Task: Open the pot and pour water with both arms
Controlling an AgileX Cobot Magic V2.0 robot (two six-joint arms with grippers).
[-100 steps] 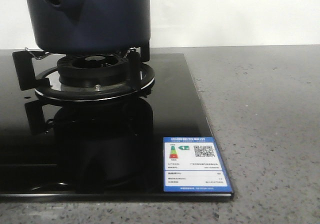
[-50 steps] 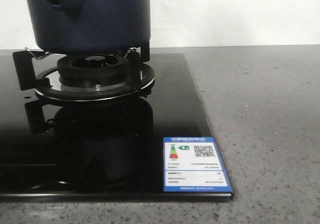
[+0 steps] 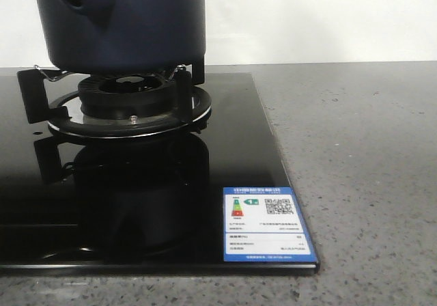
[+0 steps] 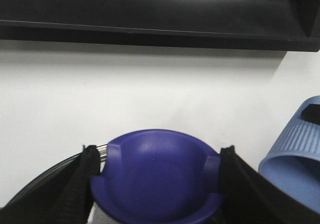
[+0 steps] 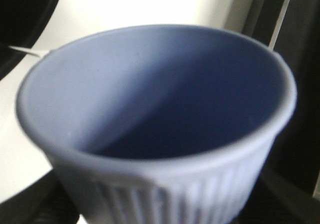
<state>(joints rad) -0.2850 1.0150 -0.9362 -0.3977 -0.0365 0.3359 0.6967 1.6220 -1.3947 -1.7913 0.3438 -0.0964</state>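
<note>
Grey speckled counter (image 3: 362, 149) across the right side of the front view, black glass stove (image 3: 239, 149) over the left. On the burner (image 3: 130, 94), resting on the pan supports: the pot (image 3: 130, 26), dark navy, stubby handle toward the left, top edge cut off by the frame, so cannot tell from here whether open. Has not shifted in the last second. Gone since a second ago: a small dark corner at the top edge just right of the pot, probably part of an arm lifting clear.

Close before the right wrist camera, a pale blue ribbed cup (image 5: 150, 109); right gripper (image 5: 160, 206) apparently closed around its base, though pads mostly hidden. Same cup just beside the left gripper (image 4: 157, 184), whose fingers (image 4: 85, 179) clamp narrowly on a rounded blue lid knob (image 4: 157, 169), white wall behind it.

Probably means lid off or coming off, cup raised beside it, pouring next. Worth watching: cup tilt over the pot's mouth. Smallest: blue energy label (image 3: 268, 225) at the stove's near right corner.
</note>
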